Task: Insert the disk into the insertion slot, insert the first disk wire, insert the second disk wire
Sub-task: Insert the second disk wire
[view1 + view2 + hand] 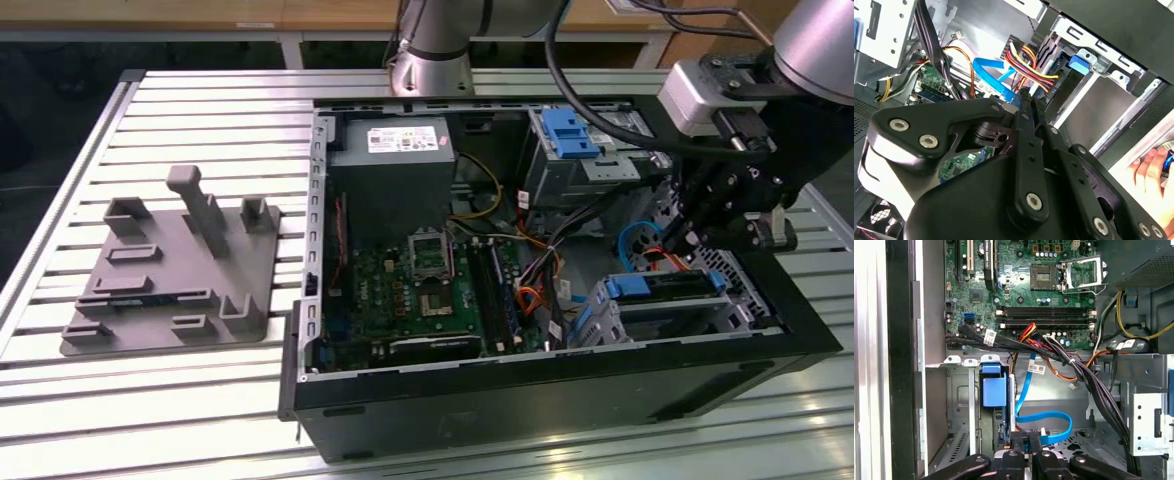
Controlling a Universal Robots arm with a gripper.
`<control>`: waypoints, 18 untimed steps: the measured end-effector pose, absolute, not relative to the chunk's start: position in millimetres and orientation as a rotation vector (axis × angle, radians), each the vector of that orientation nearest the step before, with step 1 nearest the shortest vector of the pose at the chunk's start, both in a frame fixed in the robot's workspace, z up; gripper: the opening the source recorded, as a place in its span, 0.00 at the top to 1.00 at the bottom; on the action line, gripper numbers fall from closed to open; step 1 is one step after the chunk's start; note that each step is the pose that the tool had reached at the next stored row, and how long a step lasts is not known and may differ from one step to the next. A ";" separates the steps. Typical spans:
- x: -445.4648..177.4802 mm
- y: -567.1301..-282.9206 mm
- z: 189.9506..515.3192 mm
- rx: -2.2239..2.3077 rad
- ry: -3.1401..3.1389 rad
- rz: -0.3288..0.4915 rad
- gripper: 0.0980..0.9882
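Note:
The disk (pixel 663 287), in its blue carrier (pixel 993 390), lies inside the insertion slot (pixel 607 325), a silver perforated cage at the case's front corner on the exterior view's right. My gripper (pixel 677 248) hangs just above the disk's inner end. Both wrist views show its black fingers (pixel 1016 457) pressed together, and they seem to pinch the plug end of a looping blue flat wire (pixel 1054 418). That blue wire (pixel 999 75) runs along beside the fingertip (pixel 1026 107). A red, yellow and black wire bundle (pixel 1024 57) hangs right behind it.
The open computer case (pixel 534 390) lies on a slatted metal table (pixel 200 90). Inside are the motherboard (pixel 414 280), a power supply (pixel 391 150) and a taller bay with a blue latch (pixel 567 130). A grey fixture plate (pixel 174 270) sits beside it. A person's hand (pixel 1151 167) rests by the case edge.

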State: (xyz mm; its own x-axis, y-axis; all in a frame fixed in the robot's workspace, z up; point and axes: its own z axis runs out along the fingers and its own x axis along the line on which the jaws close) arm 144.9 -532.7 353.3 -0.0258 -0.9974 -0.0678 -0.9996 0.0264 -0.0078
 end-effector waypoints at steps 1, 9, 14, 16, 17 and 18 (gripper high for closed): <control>144.9 -532.7 353.3 -2.154 2.211 0.065 0.93; 145.0 -534.5 352.8 -2.153 2.212 0.064 0.93; 144.9 -538.0 352.1 -2.145 2.221 0.065 0.93; 144.9 -539.1 351.9 -2.139 2.228 0.066 0.93; 144.9 -539.6 351.7 -2.135 2.231 0.067 0.93; 144.9 -539.9 351.6 -2.132 2.235 0.067 0.93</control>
